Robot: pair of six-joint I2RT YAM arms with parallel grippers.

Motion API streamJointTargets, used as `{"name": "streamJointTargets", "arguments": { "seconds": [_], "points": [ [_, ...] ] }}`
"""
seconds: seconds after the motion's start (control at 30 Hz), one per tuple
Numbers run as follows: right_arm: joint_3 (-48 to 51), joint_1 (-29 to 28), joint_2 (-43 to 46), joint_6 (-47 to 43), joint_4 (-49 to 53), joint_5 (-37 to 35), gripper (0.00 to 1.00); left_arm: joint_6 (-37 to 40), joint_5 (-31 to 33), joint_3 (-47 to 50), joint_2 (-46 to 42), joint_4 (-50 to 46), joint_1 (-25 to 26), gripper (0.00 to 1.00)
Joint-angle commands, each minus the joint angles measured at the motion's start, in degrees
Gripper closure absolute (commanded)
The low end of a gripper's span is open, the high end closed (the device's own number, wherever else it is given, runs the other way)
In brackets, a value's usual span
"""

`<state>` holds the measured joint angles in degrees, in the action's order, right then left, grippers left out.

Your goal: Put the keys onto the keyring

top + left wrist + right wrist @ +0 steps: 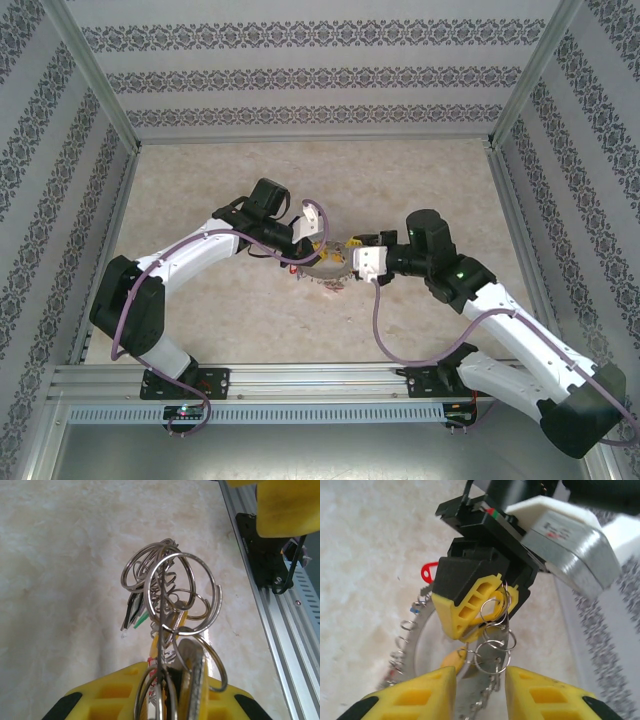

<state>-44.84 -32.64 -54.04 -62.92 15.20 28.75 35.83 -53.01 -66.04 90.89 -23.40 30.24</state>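
Note:
The keyring [322, 268], a flat grey ring, is held up off the table between the two arms. My left gripper [316, 247] is shut on its rim. In the left wrist view the ring [199, 680] stands edge-on between the left gripper's [165, 672] yellow fingers, with a cluster of small split rings [170, 587] and a green tag [141, 617] above them. In the right wrist view my right gripper [480, 680] is open just below the left gripper [472, 622]. Split rings [495, 645] and a thin chain hang between its fingers. Red [427, 571], blue [413, 609] and yellow [452, 660] tags sit along the keyring [411, 639].
The beige table [220, 180] is walled by patterned panels on three sides. An aluminium rail [290, 630] runs along the near edge, with the arm bases bolted to it. The right gripper's yellow finger [285, 505] shows at the top right of the left wrist view.

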Motion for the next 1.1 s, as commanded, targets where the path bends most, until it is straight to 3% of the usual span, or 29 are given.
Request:
{"name": "streamJointTargets", "arguments": {
  "seconds": [0.0,0.3,1.07],
  "points": [
    [-2.23,-1.02,-0.50,-17.24,-0.84,-2.67,0.68,2.19,-4.19,-1.75,-1.80,-2.57,-0.52,1.00],
    [-6.88,-3.20,-5.73,-27.49,2.39,-4.78,0.68,1.77,-4.24,-2.25,-1.68,-3.83,-0.46,1.00],
    [-8.35,-5.57,-8.55,-31.88,5.22,-7.02,0.71,2.05,-7.28,-4.40,-0.22,-6.22,-0.47,1.00]
  ]
}}
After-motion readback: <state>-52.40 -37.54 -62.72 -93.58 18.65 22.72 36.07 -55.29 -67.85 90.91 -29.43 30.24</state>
